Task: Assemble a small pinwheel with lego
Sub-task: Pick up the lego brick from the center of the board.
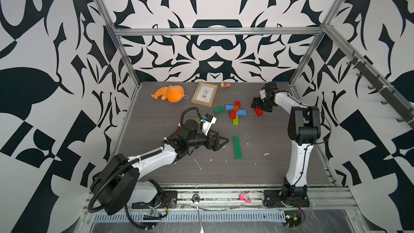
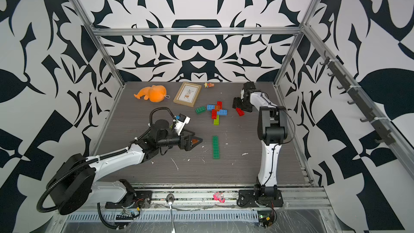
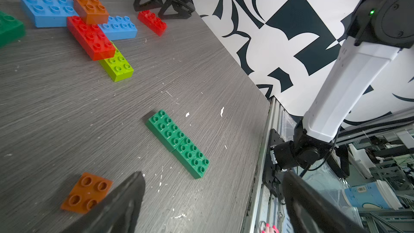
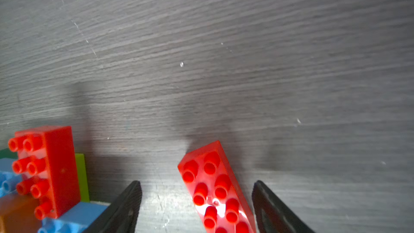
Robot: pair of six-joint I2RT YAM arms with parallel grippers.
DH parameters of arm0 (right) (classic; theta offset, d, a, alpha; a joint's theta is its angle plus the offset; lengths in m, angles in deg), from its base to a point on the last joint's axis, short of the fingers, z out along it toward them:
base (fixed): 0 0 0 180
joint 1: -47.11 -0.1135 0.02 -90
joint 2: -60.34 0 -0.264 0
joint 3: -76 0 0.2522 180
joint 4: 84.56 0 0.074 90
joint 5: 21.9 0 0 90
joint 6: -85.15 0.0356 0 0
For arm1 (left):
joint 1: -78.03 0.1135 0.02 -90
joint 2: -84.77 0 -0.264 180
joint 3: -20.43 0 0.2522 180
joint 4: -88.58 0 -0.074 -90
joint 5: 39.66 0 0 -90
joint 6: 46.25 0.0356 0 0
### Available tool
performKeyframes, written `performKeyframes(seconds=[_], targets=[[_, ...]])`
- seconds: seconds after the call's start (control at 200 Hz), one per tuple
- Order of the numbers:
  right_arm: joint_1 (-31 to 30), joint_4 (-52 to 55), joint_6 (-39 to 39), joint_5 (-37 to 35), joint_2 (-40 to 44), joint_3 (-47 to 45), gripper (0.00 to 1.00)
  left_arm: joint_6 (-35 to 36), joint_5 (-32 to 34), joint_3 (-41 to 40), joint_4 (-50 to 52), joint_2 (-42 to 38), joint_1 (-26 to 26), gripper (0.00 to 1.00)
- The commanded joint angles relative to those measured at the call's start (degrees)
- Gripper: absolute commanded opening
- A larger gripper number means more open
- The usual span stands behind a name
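Your right gripper [image 4: 197,184] sits low over the grey wood-grain tabletop [image 1: 156,166], its two black fingers set apart on either side of a loose red studded plastic 2x4 brick [image 4: 216,189]. One finger stands clear of it with bare table between them. The other is just beside its long edge, and you cannot tell whether it touches; nothing is clamped. That brick lies flat, studs up, just off the right arm's side of the part-built cluster in the middle of the table. There an orange-brown square brick [image 1: 236,108] rides on top at the centre, with two blue 2x4 bricks [image 3: 48,10] and two red 2x4 bricks [image 3: 90,38] fanning out beneath it. A lime green 2x4 brick [image 3: 118,67] pokes out from under one of the red ones. A single dark green 2x4 brick [image 1: 218,109] lies apart, just beside the cluster on the left arm's side. Closer to the arm bases, a pair of dark green bricks [image 1: 237,147] lies end to end in one long strip. Your left gripper [image 3: 215,180] has its fingers spread wide and holds nothing. A second orange-brown square piece [image 3: 87,192] lies flat on the table just beside one finger [image 3: 121,202], partly hidden by it.
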Motion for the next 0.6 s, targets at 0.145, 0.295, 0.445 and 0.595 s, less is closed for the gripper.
performKeyframes(seconds=[0.145, 0.295, 0.445, 0.595], targets=[[-0.14, 3.15, -1.2, 3.84, -0.28, 1.68, 0.72, -1.87, -3.35, -0.52, -3.74, 0.77, 0.0, 1.0], [-0.21, -0.2, 0.61, 0.79, 2.87, -2.62, 0.58, -2.04, -3.15, -0.91, -4.36, 0.89, 0.02, 1.0], [-0.21, -0.36, 1.3, -2.17, 3.73, -2.82, 0.44, -2.41, -3.44, -0.87, -4.58, 1.03, 0.02, 1.0], [-0.39, 2.58, 1.07, -4.54, 2.65, -1.18, 0.39, -2.58, -3.74, -0.88, -4.69, 0.96, 0.06, 1.0]])
